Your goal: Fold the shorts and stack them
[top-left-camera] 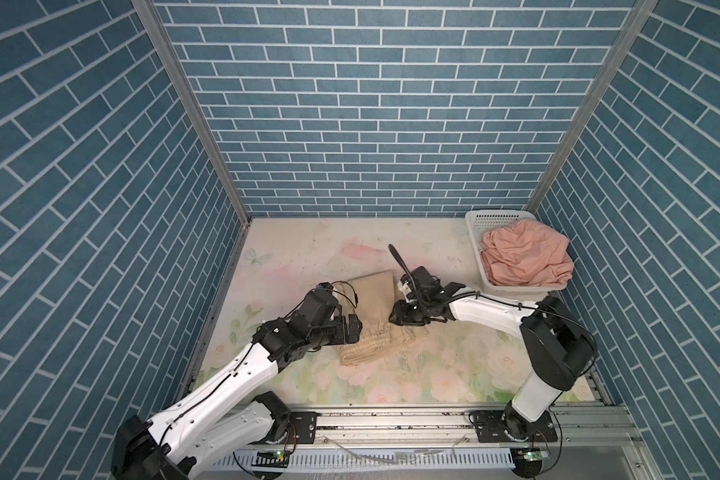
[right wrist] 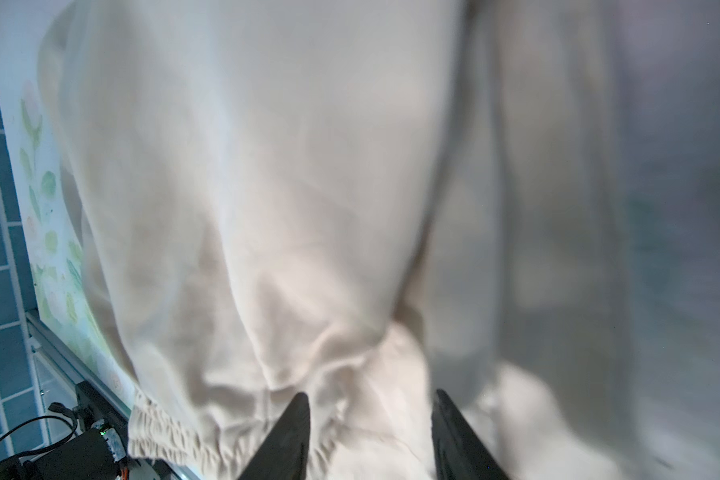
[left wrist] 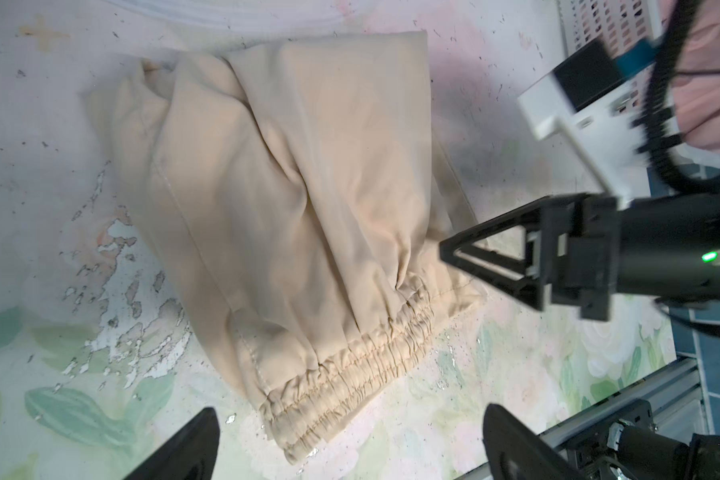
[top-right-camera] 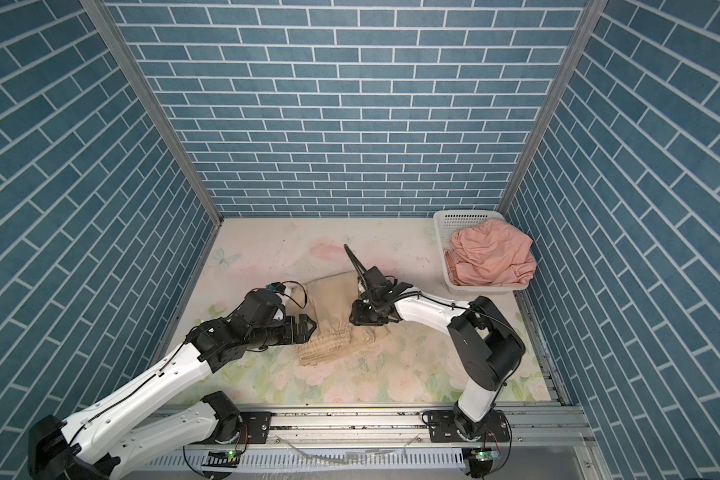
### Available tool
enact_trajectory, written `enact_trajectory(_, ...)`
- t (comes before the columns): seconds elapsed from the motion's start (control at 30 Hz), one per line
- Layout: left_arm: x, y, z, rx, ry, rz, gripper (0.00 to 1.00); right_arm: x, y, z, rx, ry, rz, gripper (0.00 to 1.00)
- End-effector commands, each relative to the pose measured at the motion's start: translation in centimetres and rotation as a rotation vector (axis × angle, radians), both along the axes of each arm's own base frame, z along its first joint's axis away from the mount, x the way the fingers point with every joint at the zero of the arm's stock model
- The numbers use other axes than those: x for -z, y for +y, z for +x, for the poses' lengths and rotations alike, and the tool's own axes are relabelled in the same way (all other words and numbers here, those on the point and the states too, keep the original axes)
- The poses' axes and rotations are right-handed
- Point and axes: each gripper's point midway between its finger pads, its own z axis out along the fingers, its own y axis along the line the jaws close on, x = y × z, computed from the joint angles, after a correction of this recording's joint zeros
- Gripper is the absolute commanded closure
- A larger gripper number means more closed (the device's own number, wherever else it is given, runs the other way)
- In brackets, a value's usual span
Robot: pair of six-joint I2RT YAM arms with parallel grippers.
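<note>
In both top views the beige shorts (top-left-camera: 373, 299) (top-right-camera: 329, 299) lay folded lengthwise near the middle of the flowered tabletop (top-left-camera: 308, 249) (top-right-camera: 267, 249), with the waistband (top-left-camera: 366, 347) (top-right-camera: 325, 345) toward the near edge. The left hand (top-left-camera: 350, 329) (top-right-camera: 304, 328) sat just beside the waistband's left end, its fingers spread and gripping nothing. The right hand (top-left-camera: 395, 318) (top-right-camera: 356, 318) was at the shorts' right edge. The pink shorts (top-left-camera: 524, 257) (top-right-camera: 491, 255) lay crumpled in the white basket (top-left-camera: 474, 232) (top-right-camera: 441, 232) at the far right corner, well apart from the beige pair.

From the left wrist, the beige shorts (left wrist: 300, 208) lay creased on the tabletop. The left hand (left wrist: 350, 411) stood released, its fingers wide apart either side of the waistband's end. The right hand (left wrist: 454, 253) pointed at the cloth's edge near the waist.

The right wrist view was blurred. The right hand (right wrist: 371, 399) had its fingers parted, released, with beige cloth (right wrist: 267, 187) visible through the gap. I could not tell whether they touched it.
</note>
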Motion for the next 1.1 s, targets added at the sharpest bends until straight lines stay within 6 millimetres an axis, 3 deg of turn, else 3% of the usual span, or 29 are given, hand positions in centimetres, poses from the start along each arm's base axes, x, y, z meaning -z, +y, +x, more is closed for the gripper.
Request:
enact_trajectory(0.0, 1.1, -1.4, -0.7, 0.077, 0.007, 0.046, 0.0, 0.5, -5.3, -1.7, 0.046, 0.037, -0.101, 0.48)
enact_trajectory(0.1, 1.5, -4.0, -1.9, 0.188, -0.02, 0.137, 0.09, -0.1, -7.7, -2.1, 0.102, 0.033, -0.078, 0.47)
enact_trajectory(0.17, 2.3, -5.8, -2.9, 0.253, 0.001, 0.197, 0.21, -0.8, -9.2, -1.7, 0.148, 0.003, -0.066, 0.46)
enact_trajectory(0.37, 6.8, -11.7, -5.6, 0.398, 0.094, 0.283, 0.66, -2.4, -11.8, -0.7, 0.217, -0.052, -0.039, 0.46)
enact_trajectory(0.47, 9.0, -14.3, -6.0, 0.427, 0.113, 0.28, 0.73, -3.0, -12.6, -0.3, 0.241, -0.065, -0.015, 0.46)
enact_trajectory(0.67, 13.1, -12.4, -4.5, 0.346, 0.165, 0.456, 0.84, -3.9, -13.8, -0.2, 0.264, -0.077, 0.006, 0.46)
enact_trajectory(0.8, 14.6, -11.2, -3.2, 0.285, 0.196, 0.448, 0.87, -3.7, -13.7, -0.2, 0.254, -0.062, 0.019, 0.46)
enact_trajectory(1.07, 16.8, -6.0, -0.4, 0.168, 0.266, 0.511, 0.91, -3.2, -12.5, 0.1, 0.239, -0.019, 0.069, 0.45)
